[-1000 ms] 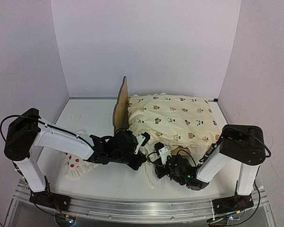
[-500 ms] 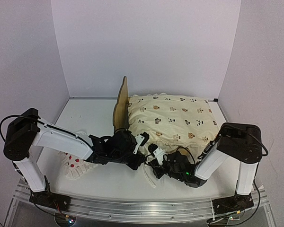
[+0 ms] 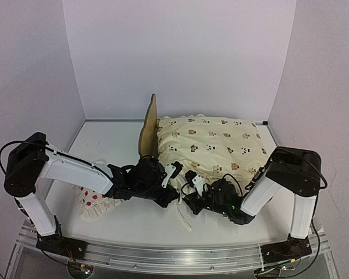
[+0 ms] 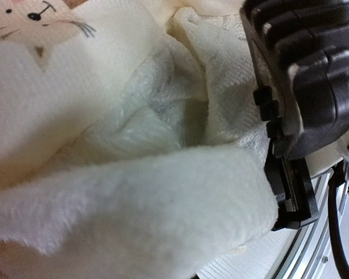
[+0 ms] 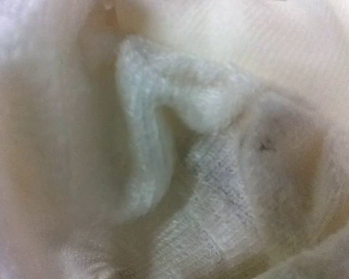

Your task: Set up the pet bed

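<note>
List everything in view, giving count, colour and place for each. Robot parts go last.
pet bed: one, pale plywood, back centre of the table, headboard upright, the rest hidden under the quilt
quilt: one, cream with animal prints, draped over the bed
pillow: one, white with red dots, near left
strip: one, white, on the table by the quilt's near edge, possibly part of the quilt
table: one, white, beneath it all
left gripper: one, black, shut, at the quilt's near edge
right gripper: one, black, beside the left one, jaws unclear
</note>
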Robot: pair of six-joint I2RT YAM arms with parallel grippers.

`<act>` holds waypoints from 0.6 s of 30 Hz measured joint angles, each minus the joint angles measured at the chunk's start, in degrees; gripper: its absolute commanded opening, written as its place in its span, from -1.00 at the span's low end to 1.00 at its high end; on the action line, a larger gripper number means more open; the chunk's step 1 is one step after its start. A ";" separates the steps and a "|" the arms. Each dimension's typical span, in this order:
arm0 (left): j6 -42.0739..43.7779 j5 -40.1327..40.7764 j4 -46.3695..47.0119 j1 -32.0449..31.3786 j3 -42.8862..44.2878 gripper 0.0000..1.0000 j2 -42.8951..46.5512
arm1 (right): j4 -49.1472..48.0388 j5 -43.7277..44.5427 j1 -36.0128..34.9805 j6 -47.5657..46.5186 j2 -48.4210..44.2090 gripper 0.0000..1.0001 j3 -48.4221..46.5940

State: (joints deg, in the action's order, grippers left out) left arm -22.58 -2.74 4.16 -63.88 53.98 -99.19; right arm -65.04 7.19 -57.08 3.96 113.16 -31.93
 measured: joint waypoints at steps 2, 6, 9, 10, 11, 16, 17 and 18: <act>-0.07 -0.60 0.00 0.20 -0.07 -1.00 0.14 | -0.29 -1.71 0.49 0.39 0.13 -0.52 -0.10; -0.31 -1.48 0.04 0.53 -0.07 -1.00 0.50 | -1.48 -5.18 1.22 0.98 0.16 -0.51 -0.24; -0.49 -2.26 0.43 0.91 -0.12 -1.00 0.68 | -2.31 -7.40 1.61 1.44 0.16 -0.49 -0.35; -0.60 -2.53 0.49 1.05 -0.12 -1.00 0.72 | -2.52 -8.05 1.75 1.56 0.16 -0.48 -0.41; -0.76 -2.90 0.52 1.20 -0.12 -1.00 0.81 | -2.64 -8.59 1.82 1.65 0.16 -0.48 -0.52; -1.47 -4.10 0.55 1.77 -0.15 -1.00 1.27 | -2.85 -9.89 2.07 2.08 0.16 -0.48 -0.93; -1.50 -4.31 0.55 1.83 -0.19 -1.00 1.37 | -2.87 -9.99 2.07 2.11 0.16 -0.49 -0.99; -1.53 -4.54 0.56 1.91 -0.27 -1.00 1.50 | -2.88 -10.00 2.07 2.17 0.16 -0.49 -1.06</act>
State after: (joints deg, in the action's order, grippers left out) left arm -24.11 -7.28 4.72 -61.96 53.71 -97.70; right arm -67.92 -2.81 -55.00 6.13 113.32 -32.99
